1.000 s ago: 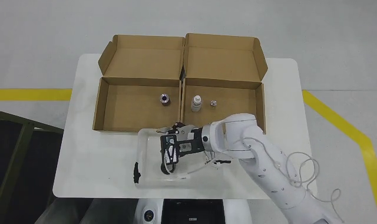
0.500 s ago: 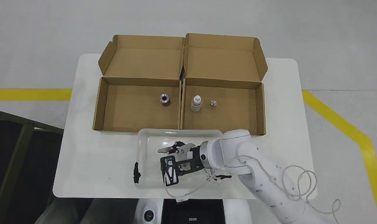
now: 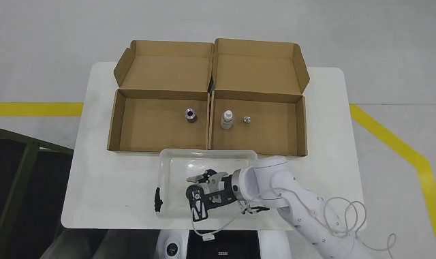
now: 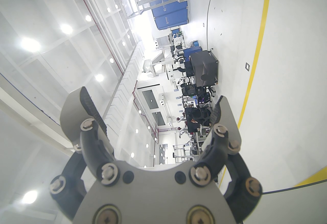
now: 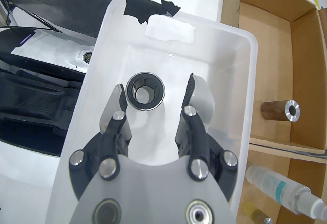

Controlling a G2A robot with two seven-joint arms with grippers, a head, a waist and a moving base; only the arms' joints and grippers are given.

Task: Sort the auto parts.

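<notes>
At the near edge of the white counter (image 3: 88,177) sits a shallow white plastic tray (image 5: 246,107), its long side running along that edge. Above the tray is the right hand (image 5: 155,83). It points along the tray's length toward the end that carries a torn strip of black tape (image 5: 145,6) on the rim and a white paper patch (image 5: 170,29) on the inner wall. Its two fingers are spread wide and grip nothing.

Below the fingers, on the tray floor, lies a black ring-shaped bearing (image 5: 145,94) with its bore facing up. It appears off-centre in the gap, closer to one finger pad than to the other. Whether the nearer pad touches the ring cannot be told.

Beyond the tray stand two brown cardboard boxes side by side, walls touching, lids folded back away from the robot. The box on the robot's left (image 3: 143,126) holds a short metal cylinder (image 3: 189,114) with a silver bored end, standing upright near the shared wall. The box on the robot's right (image 3: 276,126) holds a white spray bottle (image 3: 227,118), also close to the shared wall, and just beside it a small silver metal part (image 3: 248,119).

Turned toward a bright hall with ceiling lights and a yellow floor line, the left hand (image 4: 152,96) has its fingers wide apart with nothing between them.
</notes>
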